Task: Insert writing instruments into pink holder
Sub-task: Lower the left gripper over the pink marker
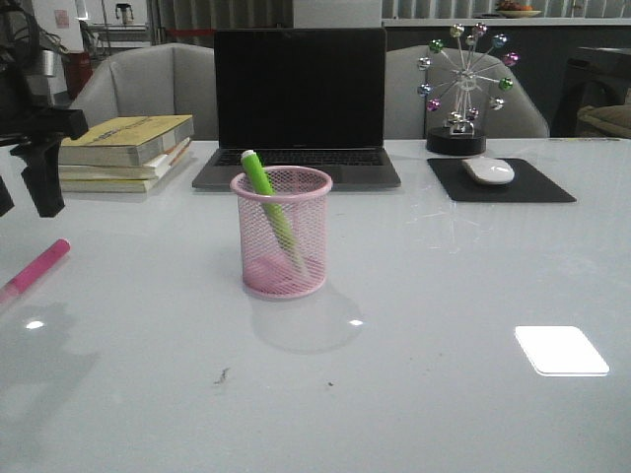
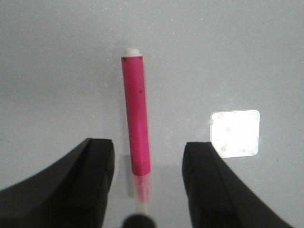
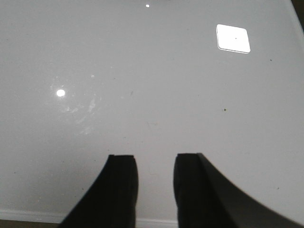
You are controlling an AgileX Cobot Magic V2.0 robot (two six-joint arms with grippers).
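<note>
The pink holder (image 1: 282,233) stands upright mid-table with the green marker (image 1: 268,202) leaning inside it, its cap poking above the rim. The pink marker (image 1: 35,268) lies flat on the table at the far left. My left gripper (image 1: 30,182) hovers above it; in the left wrist view the gripper (image 2: 148,148) is open, its fingers on either side of the pink marker (image 2: 135,124) and not touching it. My right gripper (image 3: 155,162) is open over bare table, holding nothing; the front view does not show it.
Behind the holder sits a dark open laptop (image 1: 299,103). A stack of books (image 1: 128,150) lies at the back left, near my left arm. A white mouse (image 1: 488,170) on a black pad and a ferris-wheel ornament (image 1: 463,84) stand at the back right.
</note>
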